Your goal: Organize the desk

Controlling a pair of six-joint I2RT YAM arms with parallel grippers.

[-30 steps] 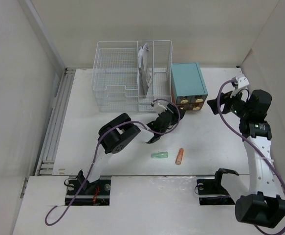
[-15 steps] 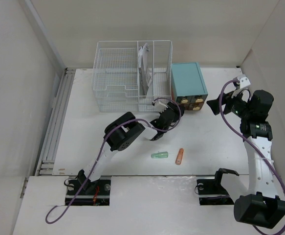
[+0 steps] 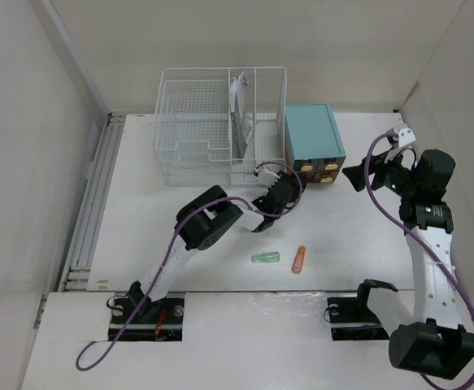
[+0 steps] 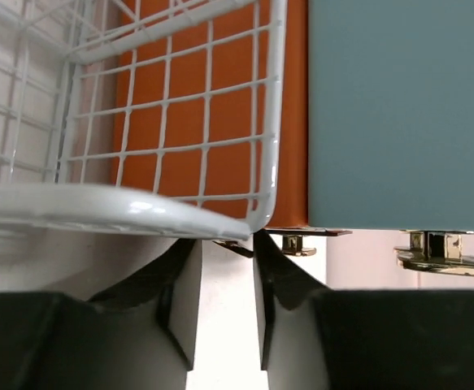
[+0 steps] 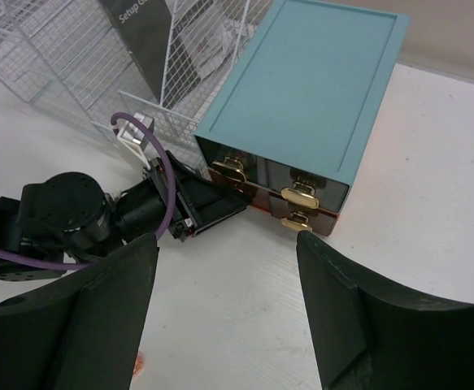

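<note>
Matt white desk, metal wire basket

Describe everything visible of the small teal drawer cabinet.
The small teal drawer cabinet is a matte box with a flat, rimmed top. Its front, facing the arms, carries glossy copper-brown drawer fronts with brass handles. It stands upright on the white desk, close beside the white wire basket organizer; contact cannot be told. The left gripper points at its front corner by the basket, jaws narrowly apart.

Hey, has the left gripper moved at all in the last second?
Yes, slightly. In the top view the left gripper has edged forward toward the near corner of the teal drawer cabinet, next to the white wire basket.
</note>
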